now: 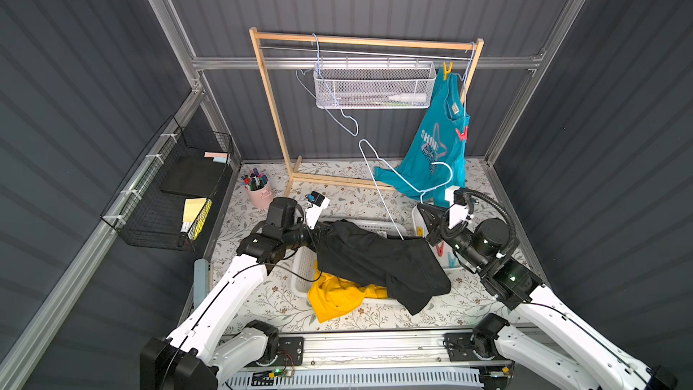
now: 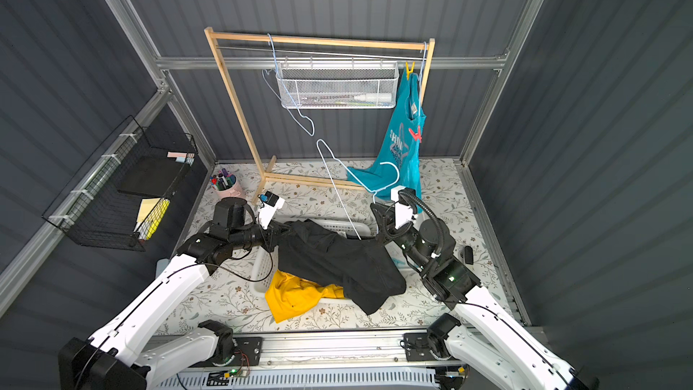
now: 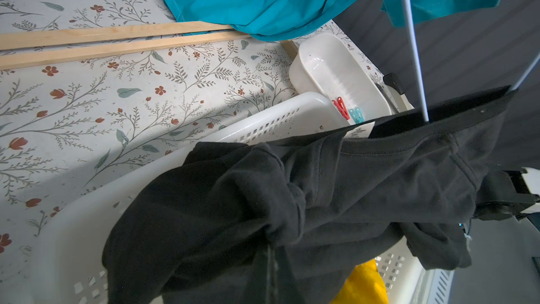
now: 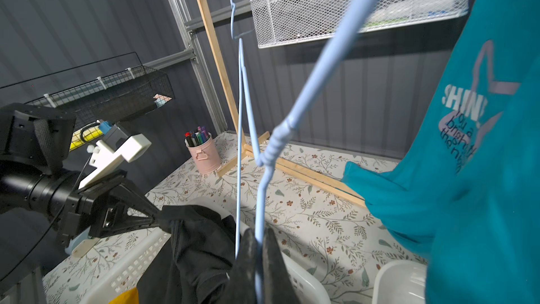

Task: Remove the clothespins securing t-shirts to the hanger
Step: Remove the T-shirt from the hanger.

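Observation:
The black t-shirt (image 1: pixel 378 256) lies draped over a white laundry basket (image 1: pixel 303 268). My left gripper (image 1: pixel 320 229) is shut on its left end, the jaws buried in cloth in the left wrist view. My right gripper (image 4: pixel 258 238) is shut on the wire of a light blue hanger (image 4: pixel 309 86) that runs into the shirt's neck (image 3: pixel 425 112). The teal t-shirt (image 1: pixel 435 151) hangs at the rack's right end, with a yellow clothespin (image 1: pixel 447 69) and a red clothespin (image 1: pixel 462 133) on it. The yellow t-shirt (image 1: pixel 337 294) lies in the basket.
A white tub (image 3: pixel 336 68) beside the basket holds a red clothespin (image 3: pixel 340 108) and a teal one (image 3: pixel 357 114). The wooden rack (image 1: pixel 270 106) carries an empty hanger, and a white mesh basket (image 1: pixel 371 88) hangs on the wall behind it. A pink pen cup (image 1: pixel 258 189) and a black wire basket (image 1: pixel 168 189) stand at the left.

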